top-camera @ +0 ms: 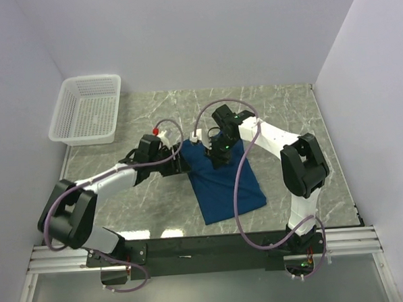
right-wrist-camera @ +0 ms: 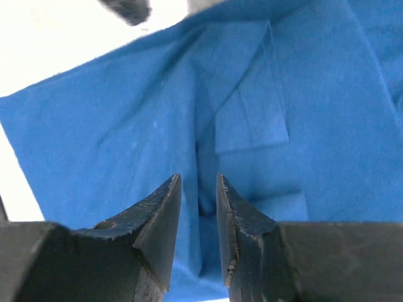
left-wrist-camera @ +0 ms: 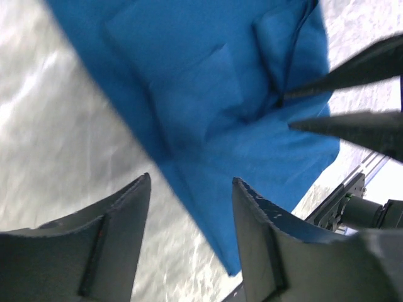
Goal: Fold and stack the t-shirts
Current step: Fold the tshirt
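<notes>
top: we see the t-shirt (top-camera: 220, 190), dark blue cloth folded to a long rectangle, flat on the veined marble table (top-camera: 294, 119); white mesh basket (top-camera: 88, 109) far left | left wrist: left hand (left-wrist-camera: 191, 182) released, 2 fingers spread above the t-shirt's edge, holding nothing | right wrist: right hand (right-wrist-camera: 198, 179) nearly clenched, empty above a soft cloth fold

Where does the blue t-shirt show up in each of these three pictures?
Top external: the t-shirt lies mid-table, between the arms.
Left wrist: the t-shirt fills the upper middle, above the left gripper.
Right wrist: the t-shirt fills nearly the whole frame.
Shared landmark: the right gripper, at the shirt's fold in all three.
</notes>
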Action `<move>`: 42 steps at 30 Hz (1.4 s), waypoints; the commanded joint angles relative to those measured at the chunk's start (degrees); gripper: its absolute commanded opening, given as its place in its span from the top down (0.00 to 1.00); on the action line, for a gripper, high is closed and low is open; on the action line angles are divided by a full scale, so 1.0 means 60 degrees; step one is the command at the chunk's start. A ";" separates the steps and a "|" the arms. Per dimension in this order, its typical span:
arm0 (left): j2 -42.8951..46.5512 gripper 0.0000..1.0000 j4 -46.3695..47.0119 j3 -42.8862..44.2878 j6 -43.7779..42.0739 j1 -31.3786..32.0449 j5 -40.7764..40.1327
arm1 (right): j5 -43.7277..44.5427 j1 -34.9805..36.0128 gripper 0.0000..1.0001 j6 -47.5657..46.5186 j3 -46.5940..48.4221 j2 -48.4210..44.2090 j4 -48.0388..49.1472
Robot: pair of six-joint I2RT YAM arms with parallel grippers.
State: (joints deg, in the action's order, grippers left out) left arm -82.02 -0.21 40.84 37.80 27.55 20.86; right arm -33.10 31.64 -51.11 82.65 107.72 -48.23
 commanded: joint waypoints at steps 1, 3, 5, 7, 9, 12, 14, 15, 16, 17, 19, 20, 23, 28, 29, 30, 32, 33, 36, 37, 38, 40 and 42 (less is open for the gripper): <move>-0.0755 0.42 0.0562 0.1173 -0.0734 -0.0021 0.0521 | -0.0328 -0.0161 0.64 -0.0213 0.0609 0.0062 -0.1015; -0.1022 0.43 0.0606 0.1454 -0.0734 -0.0021 0.0609 | -0.0211 -0.0146 0.64 0.0183 0.0668 0.0559 -0.1014; -0.1256 0.43 0.0621 0.1703 -0.0705 -0.0021 0.0727 | -0.0196 -0.0161 0.64 0.0213 0.0333 0.0606 -0.0855; -0.1301 0.43 0.0606 0.1719 -0.0690 -0.0021 0.0785 | -0.0108 -0.0132 0.66 0.0126 -0.0396 0.0227 -0.0432; -0.1287 0.43 0.0664 0.1588 -0.0661 -0.0021 0.0858 | -0.0180 -0.0102 0.70 -0.0181 -0.0766 -0.0242 -0.0399; -0.1257 0.43 0.0752 0.1456 -0.0588 -0.0007 0.0990 | -0.0386 -0.0044 0.74 -0.0621 -0.1425 -0.0930 -0.0240; -0.1242 0.44 0.0854 0.1397 -0.0514 -0.0007 0.1093 | -0.0226 0.0029 0.74 -0.0665 -0.2142 -0.1573 0.0126; -0.1242 0.44 0.0884 0.1353 -0.0500 -0.0007 0.1137 | -0.0138 0.0088 0.74 -0.0680 -0.2362 -0.1736 0.0389; -0.1257 0.44 0.0928 0.1338 -0.0441 0.0008 0.1181 | -0.0021 0.0175 0.75 -0.0695 -0.2611 -0.1825 0.0435; -0.1286 0.44 0.1015 0.1323 -0.0426 0.0022 0.1268 | -0.0035 0.0205 0.75 -0.0739 -0.2700 -0.1884 0.0421; -0.1447 0.44 0.1133 0.1353 -0.0266 0.0124 0.1386 | 0.0140 0.0351 0.75 -0.0609 -0.2978 -0.1884 0.0639; -0.1505 0.44 0.1191 0.1396 -0.0222 0.0183 0.1459 | 0.0533 0.0425 0.75 -0.0549 -0.3110 -0.1957 0.0800; -0.1784 0.45 0.1251 0.1542 -0.0133 0.0533 0.1445 | 0.1076 0.0615 0.46 -0.0270 -0.3711 -0.2307 0.1693; -0.2209 0.46 0.1192 0.1879 -0.0162 0.0974 0.1342 | 0.0831 0.0631 0.30 -0.0212 -0.3553 -0.2616 0.1564; -0.2267 0.47 0.1119 0.1967 -0.0206 0.1018 0.1299 | 0.0612 0.0500 0.29 -0.0168 -0.3362 -0.2660 0.1404; -0.2340 0.47 0.1090 0.2113 -0.0236 0.1004 0.1226 | -0.0130 0.0165 0.28 -0.0124 -0.2809 -0.2646 0.0953; -0.2326 0.48 0.0885 0.2260 -0.0425 0.1019 0.0962 | -0.0924 -0.0290 0.25 0.0066 -0.2104 -0.2428 0.0438; -0.2283 0.48 0.0826 0.2435 -0.0513 0.1019 0.0860 | -0.1262 -0.0757 0.12 0.0197 -0.1390 -0.2281 0.0029; -0.2311 0.49 0.0665 0.2801 -0.0938 0.1019 0.0640 | -0.2085 -0.1287 0.10 0.0213 -0.0317 -0.1418 -0.1010; -0.2384 0.49 0.0548 0.2933 -0.1185 0.1019 0.0552 | -0.1926 -0.1550 0.10 0.0547 0.0223 -0.1184 -0.1044; -0.2545 0.50 0.0344 0.3196 -0.1318 0.1019 0.0537 | -0.1765 -0.1668 0.10 0.0753 0.0432 -0.0819 -0.1015; -0.2750 0.50 0.0153 0.3475 -0.1656 0.1019 0.0537 | -0.1078 -0.1728 0.15 0.1468 0.0711 -0.0552 -0.0752; -0.3043 0.51 -0.0316 0.3813 -0.1773 0.1019 0.0390 | -0.0198 -0.1743 0.23 0.1823 0.0610 -0.0347 -0.0431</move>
State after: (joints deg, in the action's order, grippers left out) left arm -98.39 1.04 60.47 31.03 33.69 24.69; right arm -38.81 20.78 -45.80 86.21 102.67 -49.01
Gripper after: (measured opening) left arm 0.493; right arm 0.822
